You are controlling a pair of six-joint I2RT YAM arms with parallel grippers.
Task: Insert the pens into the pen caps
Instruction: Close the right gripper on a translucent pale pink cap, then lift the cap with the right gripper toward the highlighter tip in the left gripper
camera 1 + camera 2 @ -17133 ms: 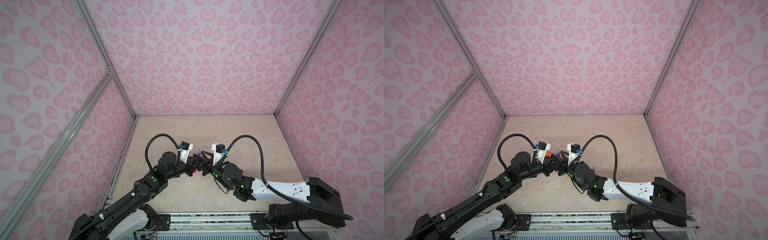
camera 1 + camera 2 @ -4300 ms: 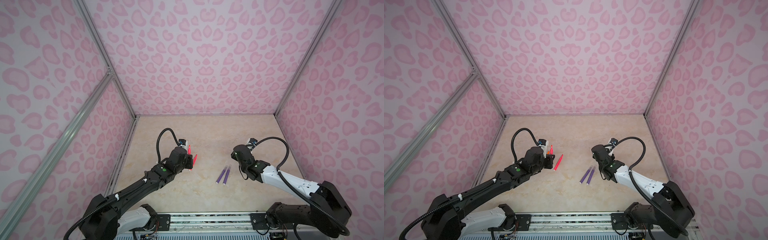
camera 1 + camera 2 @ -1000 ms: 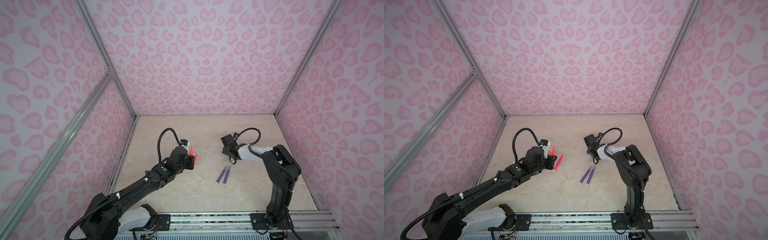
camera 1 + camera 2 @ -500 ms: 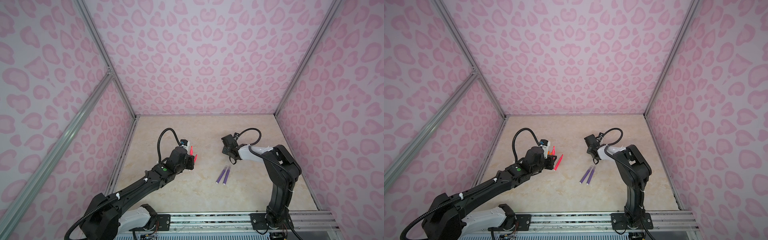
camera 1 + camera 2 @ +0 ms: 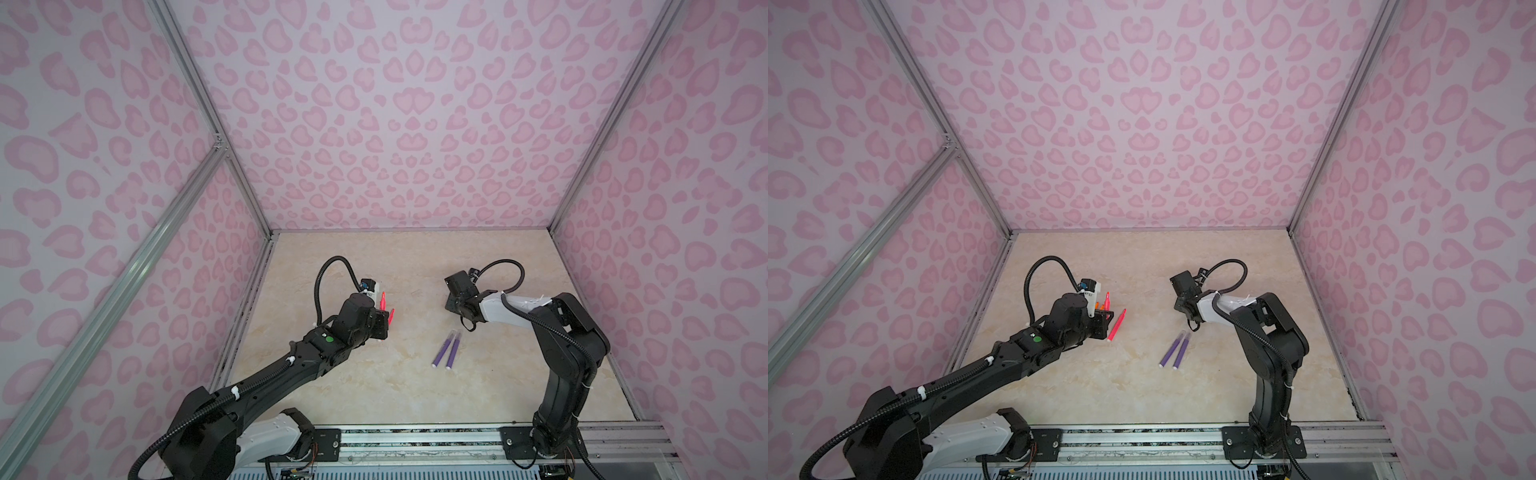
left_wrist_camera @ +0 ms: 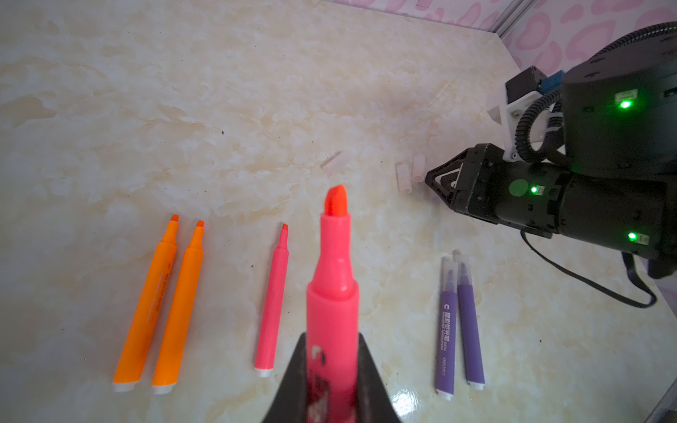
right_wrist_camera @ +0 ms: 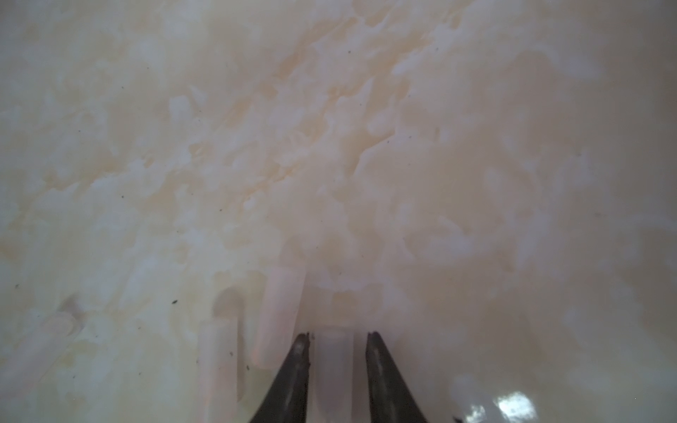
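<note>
My left gripper (image 6: 331, 370) is shut on a pink-red pen (image 6: 332, 278), whose bare tip points away from the wrist; in a top view the pen (image 5: 1106, 301) stands above the table. A second pink-red pen (image 6: 273, 304) and two orange pens (image 6: 146, 311) lie beside it. Two purple pens (image 5: 446, 351) lie mid-table with pale caps on their tips. My right gripper (image 7: 335, 344) is down at the table, open. A loose pale cap (image 7: 331, 362) lies between its fingers, with a gap on one side. Other loose caps (image 7: 280, 311) (image 6: 335, 163) lie close by.
Pink patterned walls with metal frame posts (image 5: 249, 208) enclose the marble table (image 5: 415, 266) on three sides. The right arm (image 5: 561, 332) is folded tightly, its cable (image 5: 503, 266) looping above the wrist. A rail (image 5: 415, 436) runs along the front edge.
Compared with about four seconds ago, my right gripper has moved left and farther back, down to the loose caps. Over the last second neither arm visibly moves.
</note>
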